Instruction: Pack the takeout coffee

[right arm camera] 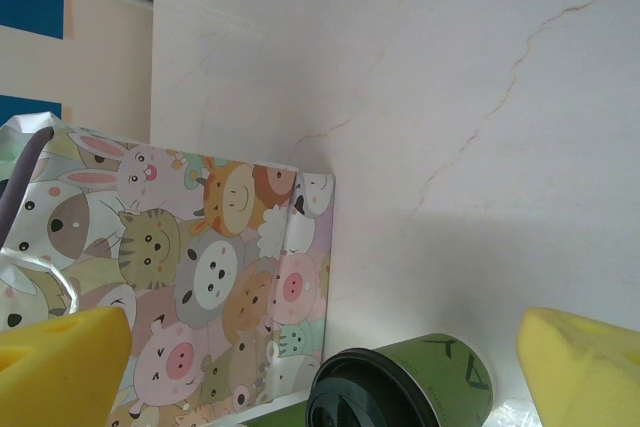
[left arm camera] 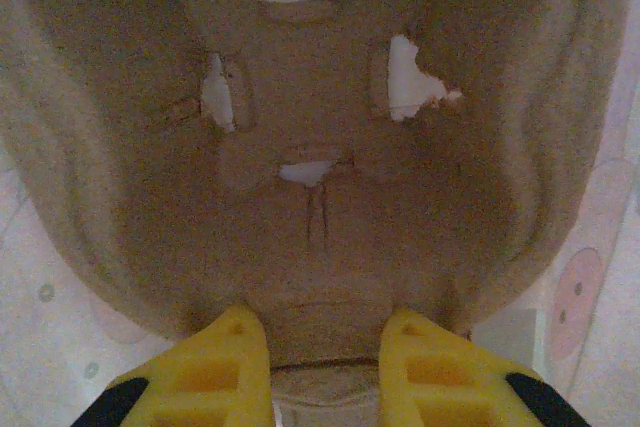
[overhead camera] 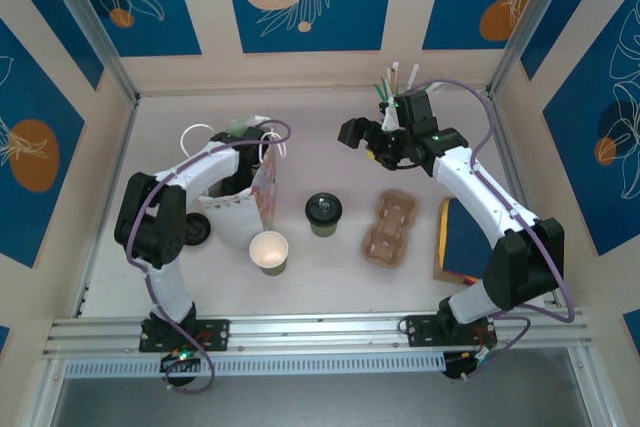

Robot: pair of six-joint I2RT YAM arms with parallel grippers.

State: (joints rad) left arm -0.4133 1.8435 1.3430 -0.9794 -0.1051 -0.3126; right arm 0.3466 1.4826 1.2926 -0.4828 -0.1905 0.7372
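The takeout coffee (overhead camera: 323,212), a dark-green cup with a black lid, stands upright mid-table right of the gift bag (overhead camera: 240,197). In the right wrist view the coffee (right arm camera: 405,387) sits low between the fingers but well beyond them, beside the cartoon-animal gift bag (right arm camera: 190,267). My right gripper (overhead camera: 364,137) (right arm camera: 325,325) hovers open behind the cup with nothing in it. My left gripper (overhead camera: 248,152) (left arm camera: 328,332) is down inside the bag. Its yellow fingers (left arm camera: 225,367) are narrowly apart on the edge of a brown pulp cup carrier (left arm camera: 320,147).
A lidless green cup (overhead camera: 269,250) stands in front of the bag, and a loose black lid (overhead camera: 195,229) lies at its left. A second pulp carrier (overhead camera: 390,225) lies right of the coffee. A blue-and-brown flat item (overhead camera: 458,239) and stirrers (overhead camera: 398,82) are further right and back.
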